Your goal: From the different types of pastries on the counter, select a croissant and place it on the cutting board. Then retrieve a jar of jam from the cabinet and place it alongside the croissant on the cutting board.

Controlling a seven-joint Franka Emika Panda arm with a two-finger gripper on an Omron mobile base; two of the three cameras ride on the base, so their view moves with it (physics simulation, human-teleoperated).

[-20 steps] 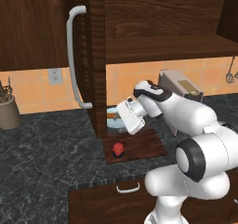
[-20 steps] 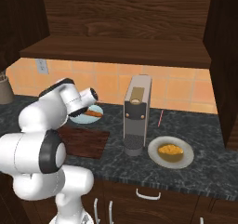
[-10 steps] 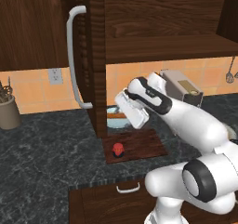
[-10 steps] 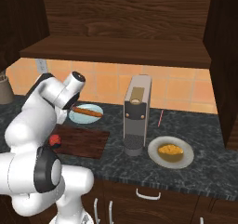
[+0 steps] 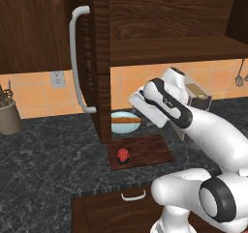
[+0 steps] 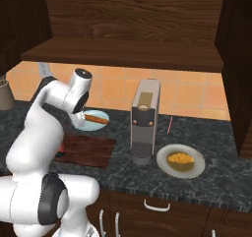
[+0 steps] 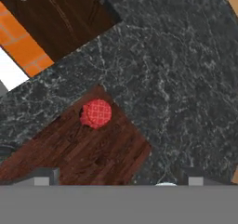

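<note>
The jar of jam (image 5: 123, 155), small and red, stands near the front left corner of the dark cutting board (image 5: 145, 147). From above it shows as a red checked lid (image 7: 96, 113) on the board (image 7: 88, 155). My gripper (image 7: 118, 180) hangs well above it, open, with nothing between the fingers. The hand (image 5: 147, 110) hovers over the board's back edge, below the open cabinet (image 5: 160, 29). On a grey plate (image 6: 165, 168) right of the coffee machine lies the croissant (image 6: 179, 159). A long brown stick pastry (image 6: 97, 118) rests on a blue plate (image 5: 117, 126) behind the board.
The open cabinet door (image 5: 99, 58) with its pale bar handle (image 5: 76, 58) stands just left of the board. A coffee machine (image 6: 144, 123) rises between board and croissant plate. A utensil pot (image 5: 8, 115) sits at the far left of the counter (image 5: 48, 159).
The hand has lifted up and away from the board, and the arm's elbow has swung lower. The jar stays where it stood on the board.
</note>
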